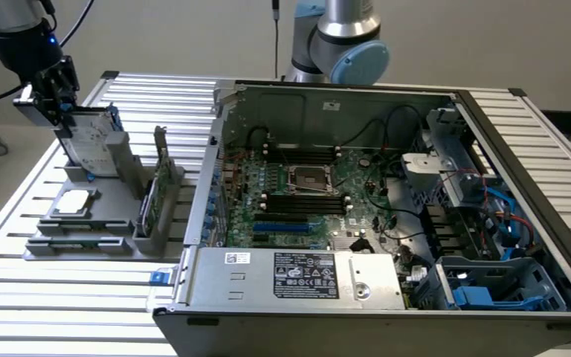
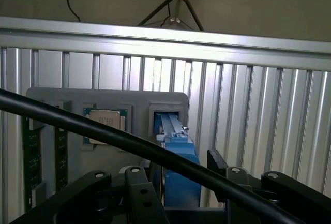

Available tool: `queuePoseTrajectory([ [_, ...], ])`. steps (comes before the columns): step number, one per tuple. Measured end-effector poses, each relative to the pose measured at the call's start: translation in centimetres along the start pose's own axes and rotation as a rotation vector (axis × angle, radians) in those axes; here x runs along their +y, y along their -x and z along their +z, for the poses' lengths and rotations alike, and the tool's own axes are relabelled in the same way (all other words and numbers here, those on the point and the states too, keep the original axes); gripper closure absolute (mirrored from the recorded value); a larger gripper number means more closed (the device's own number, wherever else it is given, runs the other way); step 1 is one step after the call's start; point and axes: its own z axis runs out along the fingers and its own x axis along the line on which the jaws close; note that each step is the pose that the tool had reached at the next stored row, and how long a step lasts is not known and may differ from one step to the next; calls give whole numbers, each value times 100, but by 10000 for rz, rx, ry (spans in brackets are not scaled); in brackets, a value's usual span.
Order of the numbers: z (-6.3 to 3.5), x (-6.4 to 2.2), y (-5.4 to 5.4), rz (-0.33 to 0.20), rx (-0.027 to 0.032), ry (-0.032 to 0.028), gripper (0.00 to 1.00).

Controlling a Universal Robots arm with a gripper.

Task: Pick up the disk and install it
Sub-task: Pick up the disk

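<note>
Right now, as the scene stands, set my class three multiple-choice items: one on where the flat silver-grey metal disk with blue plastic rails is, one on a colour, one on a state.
1. Where is the silver-grey metal disk?
A in the grey plastic holder
B lying on the floor
C hanging from a cable

2. What colour are the disk's plastic rails?
A red
B blue
C yellow

3. In what state is the large black computer case?
A lid shut
B open on top
C turned upside down

Answers:
1 A: it stands on edge in a holder slot, at the exterior view's left of the case.
2 B: blue plastic frames it, plain in the wrist view.
3 B: the green motherboard inside lies in plain sight.
</note>
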Motion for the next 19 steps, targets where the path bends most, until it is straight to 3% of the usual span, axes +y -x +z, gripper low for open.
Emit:
queuePoseTrajectory([
  [3, 0, 0, 0, 10, 1, 1, 55],
  [4, 0, 0, 0, 16, 0, 1, 62],
  [19, 0, 6, -92, 216, -3, -3, 67],
])
